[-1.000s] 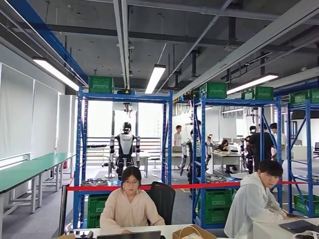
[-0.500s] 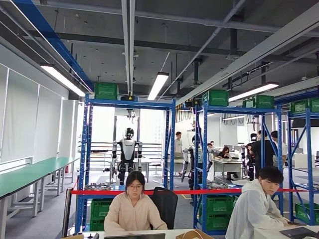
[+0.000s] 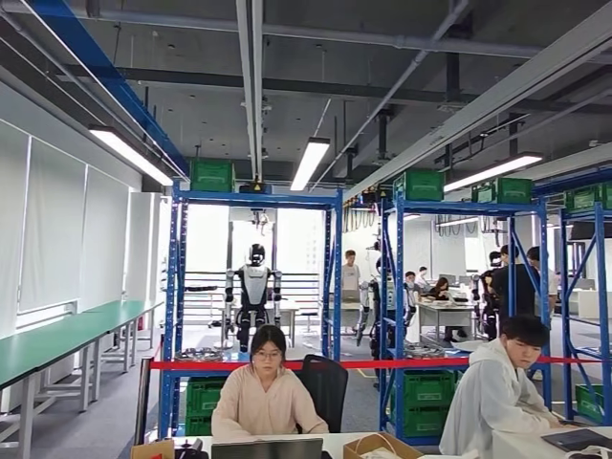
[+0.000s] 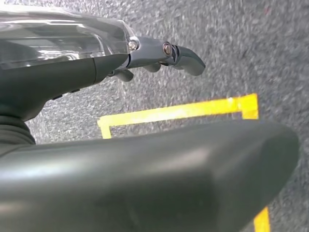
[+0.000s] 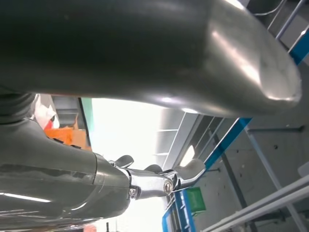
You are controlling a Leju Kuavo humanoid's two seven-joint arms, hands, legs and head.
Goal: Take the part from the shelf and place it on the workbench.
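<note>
Both hands are empty with fingers extended and apart — the left hand (image 4: 153, 145) over grey floor (image 4: 226, 43) marked with yellow tape (image 4: 175, 111), the right hand (image 5: 146, 121) raised toward the ceiling. Far ahead stand blue shelves (image 3: 256, 306); which part is meant I cannot tell. Since the earlier frames the camera has moved — the whole scene has slid down and right — and two seated people (image 3: 266, 392) remain at the near surface (image 3: 339, 442).
</note>
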